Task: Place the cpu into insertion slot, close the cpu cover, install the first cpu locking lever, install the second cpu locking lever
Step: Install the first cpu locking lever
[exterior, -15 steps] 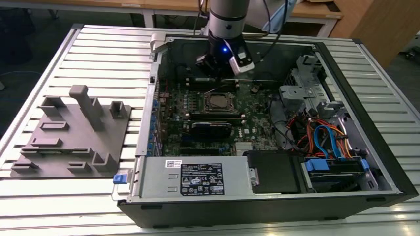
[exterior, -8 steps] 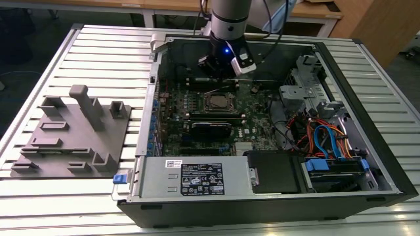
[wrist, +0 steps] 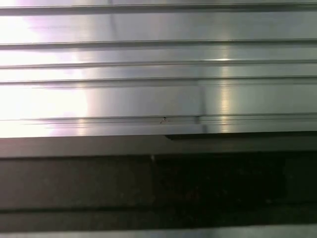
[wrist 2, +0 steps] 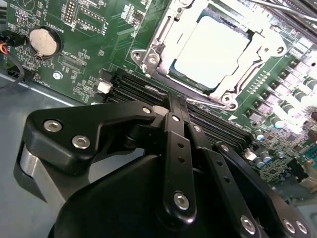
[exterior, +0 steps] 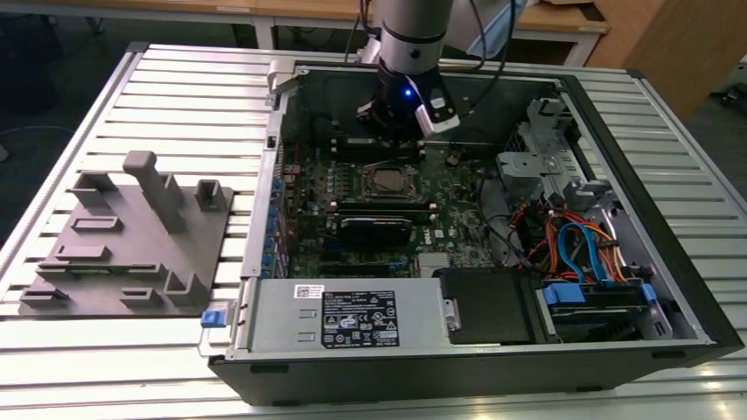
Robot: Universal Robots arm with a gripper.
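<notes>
Cpu (wrist 2: 210, 47) sat in the slot (exterior: 387, 181) under the closed cover (wrist 2: 159, 45). End effector (wrist 2: 171, 101), shut and empty, hovered beside it; a skewed push could bend a lever.

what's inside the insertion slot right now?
The cpu sits in the insertion slot, its silvery top showing through the window of the cpu cover, which lies over it in the second wrist view. The socket contacts beneath the chip are hidden. The gripper hangs above the board.
</notes>
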